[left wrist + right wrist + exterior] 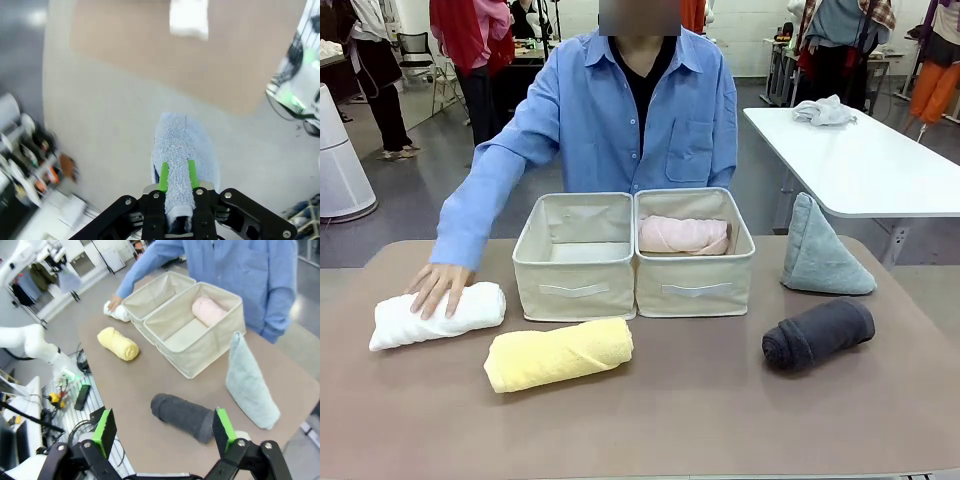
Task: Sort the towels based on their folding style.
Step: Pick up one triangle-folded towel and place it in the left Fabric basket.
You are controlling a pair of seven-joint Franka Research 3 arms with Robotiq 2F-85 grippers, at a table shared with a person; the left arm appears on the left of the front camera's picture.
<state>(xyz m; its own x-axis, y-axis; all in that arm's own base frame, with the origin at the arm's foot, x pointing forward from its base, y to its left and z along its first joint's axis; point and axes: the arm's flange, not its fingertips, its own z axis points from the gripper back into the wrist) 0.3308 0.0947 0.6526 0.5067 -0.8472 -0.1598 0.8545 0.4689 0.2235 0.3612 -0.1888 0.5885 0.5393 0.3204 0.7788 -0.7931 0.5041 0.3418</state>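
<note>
Periwinkle-blue cone-folded terry towel (pixel 182 142) hangs clamped in the left gripper (pixel 177 175), away from the two beige fabric bins (pixel 634 262), probably bound for the empty left bin, since a pink terry roll (pixel 682 235) fills the right. Right gripper (pixel 164 432) gapes above the dark grey terry roll (pixel 182 416) right of the bins.

Black right gripper (pixel 164 415), green pads (pixel 105 432) (silvery screws (pixel 237 442), seemingly); person's blue shirt (pixel 585 115).

White roll (pixel 435 315), yellow roll (pixel 558 354), pink roll (pixel 683 235), dark grey roll (pixel 818 334), teal cone (pixel 820 250), periwinkle towel (pixel 182 155)
</note>
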